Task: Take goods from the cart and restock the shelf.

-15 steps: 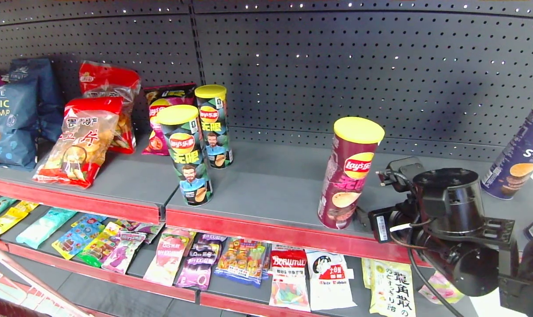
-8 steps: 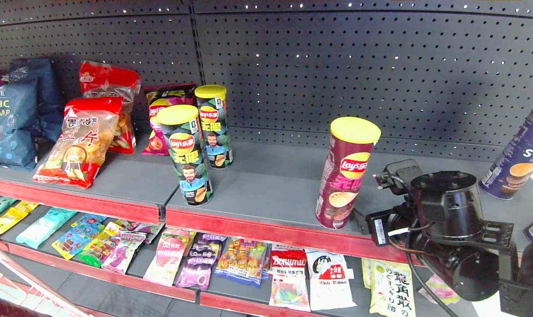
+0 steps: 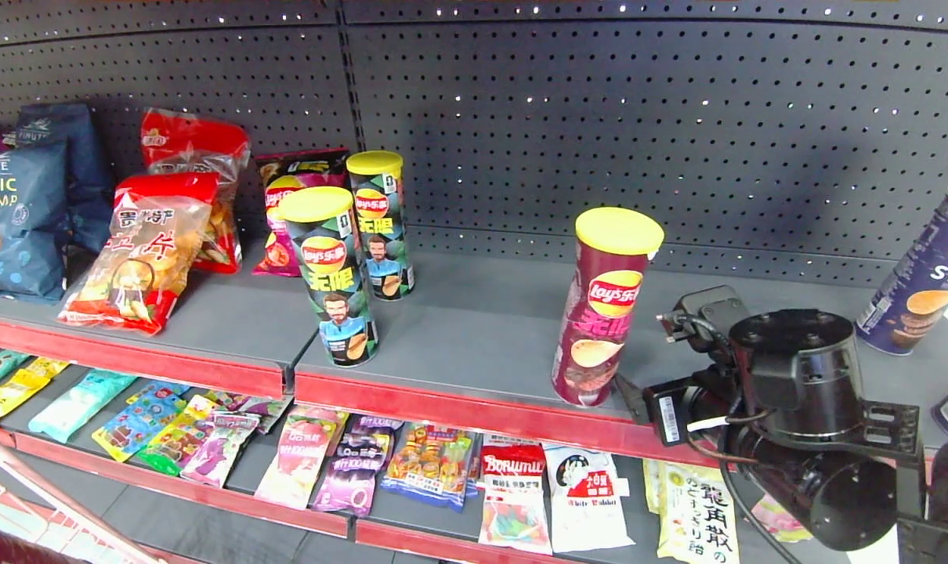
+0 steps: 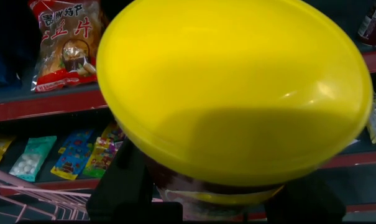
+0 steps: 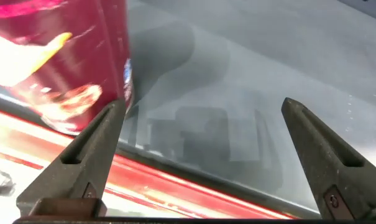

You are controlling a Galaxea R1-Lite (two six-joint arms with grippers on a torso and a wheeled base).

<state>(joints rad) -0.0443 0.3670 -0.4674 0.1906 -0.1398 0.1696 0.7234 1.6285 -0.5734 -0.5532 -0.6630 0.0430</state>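
- Left gripper [image 4: 212, 202]: clamped on a held can [image 4: 237, 87] with a yellow lid, one finger on each side of the body just under the lid. The can is off the shelf and in front of it. The cart [image 4: 45, 196] wire lies below the gripper.
- Shelf [image 3: 474, 411]: snack bags [image 3: 141, 251] and two green cans [image 3: 329, 274] stand well apart from the right gripper, on its robot-left side. Bare grey deck lies between them and the next can.
- Maroon can [image 3: 603, 305]: stands on the deck close to the red front lip, just beside the right gripper on its robot-left side.
- Right gripper [image 5: 200, 109]: fingers spread wide with nothing between them except deck. The maroon can sits outside one finger [image 5: 94, 146], which is pushing it.
- Blue can [image 3: 920, 274]: farther back on the deck, on the right gripper's robot-right side and apart from it.
- Step in hand, judged: the maroon can is standing on the deck, and the open right gripper is nudging it to robot-left to adjust its place.
- Next move, judged: the right arm should then back straight away from the can without sweeping sideways. The can is near the lip, and a stray nudge could tip it off.
- After that, the left arm's can needs an upright set-down on the bare deck, with clearance from the neighbouring cans.
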